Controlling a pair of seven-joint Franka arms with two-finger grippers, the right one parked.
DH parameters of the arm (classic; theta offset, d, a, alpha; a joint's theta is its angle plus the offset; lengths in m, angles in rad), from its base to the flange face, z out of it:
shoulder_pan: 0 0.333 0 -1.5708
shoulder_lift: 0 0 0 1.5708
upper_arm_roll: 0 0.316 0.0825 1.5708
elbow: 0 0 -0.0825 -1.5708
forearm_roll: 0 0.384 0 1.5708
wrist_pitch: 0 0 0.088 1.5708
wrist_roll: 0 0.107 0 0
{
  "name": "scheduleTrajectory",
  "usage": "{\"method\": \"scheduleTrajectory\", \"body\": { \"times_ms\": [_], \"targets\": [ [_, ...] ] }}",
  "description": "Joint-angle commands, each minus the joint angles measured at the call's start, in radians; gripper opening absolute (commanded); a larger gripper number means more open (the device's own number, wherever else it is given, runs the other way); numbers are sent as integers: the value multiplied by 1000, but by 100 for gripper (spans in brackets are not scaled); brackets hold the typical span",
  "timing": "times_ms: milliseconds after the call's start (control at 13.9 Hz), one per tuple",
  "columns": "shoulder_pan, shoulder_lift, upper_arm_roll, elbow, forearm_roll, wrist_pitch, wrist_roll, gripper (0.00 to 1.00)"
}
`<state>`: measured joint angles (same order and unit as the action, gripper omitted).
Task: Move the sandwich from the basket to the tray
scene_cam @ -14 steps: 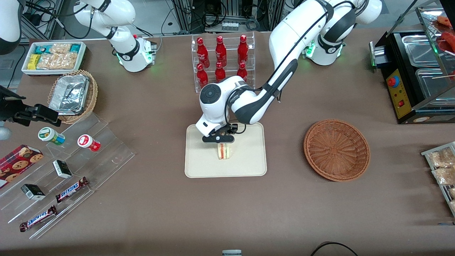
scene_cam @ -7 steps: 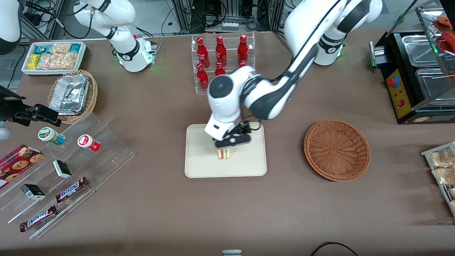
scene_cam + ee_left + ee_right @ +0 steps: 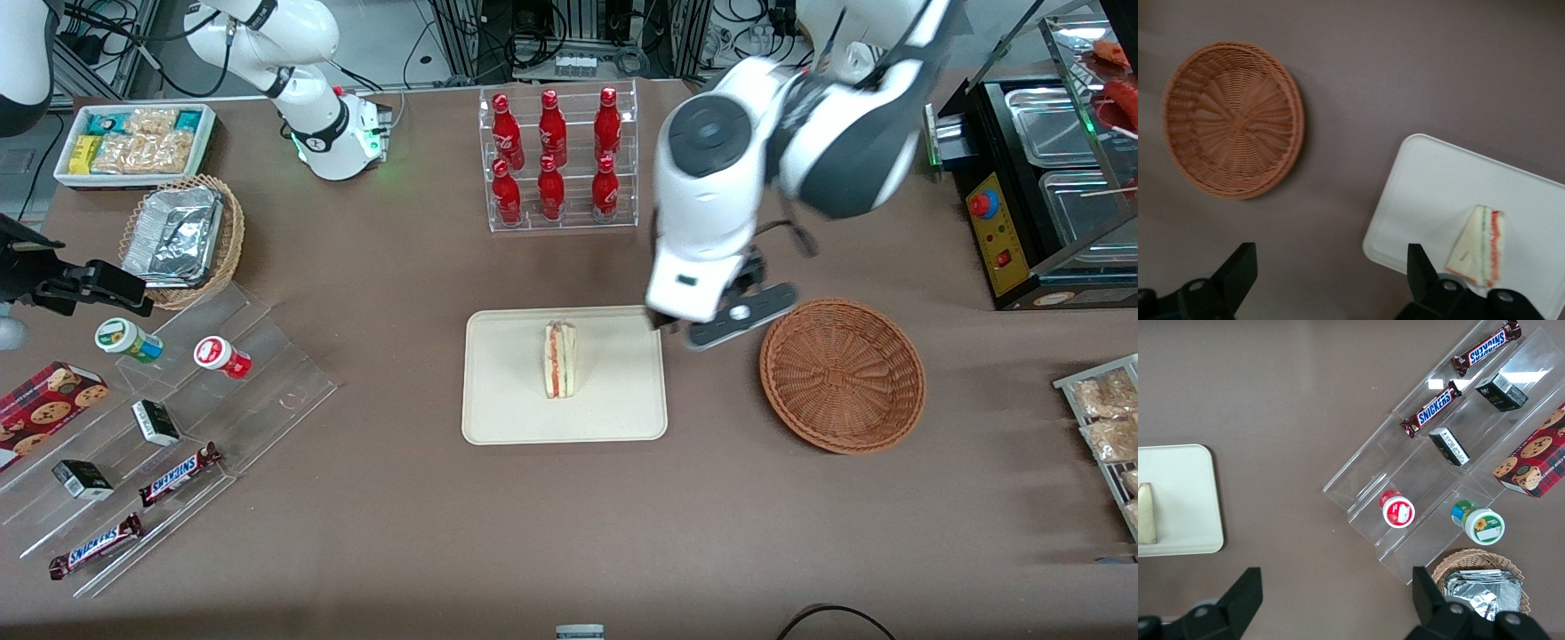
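Observation:
The sandwich (image 3: 560, 359), a pale wedge with red and green filling, stands on its own in the middle of the cream tray (image 3: 507, 400). The reddish-brown wicker basket (image 3: 842, 375) is empty and sits beside the tray, toward the working arm's end of the table. My left gripper (image 3: 716, 326) hangs high above the table between tray and basket. In the left wrist view the gripper (image 3: 1328, 270) is open, with only bare table between its fingers (image 3: 1238, 267). That view also shows the basket (image 3: 1233, 120), the tray (image 3: 1431, 200) and the sandwich (image 3: 1478, 245).
A clear rack of red bottles (image 3: 556, 156) stands farther from the front camera than the tray. A stepped acrylic display with snacks (image 3: 169, 418), a tan foil basket (image 3: 182, 238) and a white snack bin (image 3: 133, 142) lie toward the parked arm's end. A black machine (image 3: 1040, 178) stands past the basket.
My gripper has let go of the sandwich, risen and swung off the tray toward the basket. The sandwich stays on the tray where it was set.

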<state>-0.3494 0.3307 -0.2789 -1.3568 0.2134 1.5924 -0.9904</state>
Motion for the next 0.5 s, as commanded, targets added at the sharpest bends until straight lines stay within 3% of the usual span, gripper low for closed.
{"method": "scheduleTrajectory", "body": {
  "times_ms": [0, 432],
  "targets": [
    [114, -178, -6, -184, -68, 8, 151, 99],
    [361, -327, -2, -208, -181, -147, 525, 99]
  ]
}}
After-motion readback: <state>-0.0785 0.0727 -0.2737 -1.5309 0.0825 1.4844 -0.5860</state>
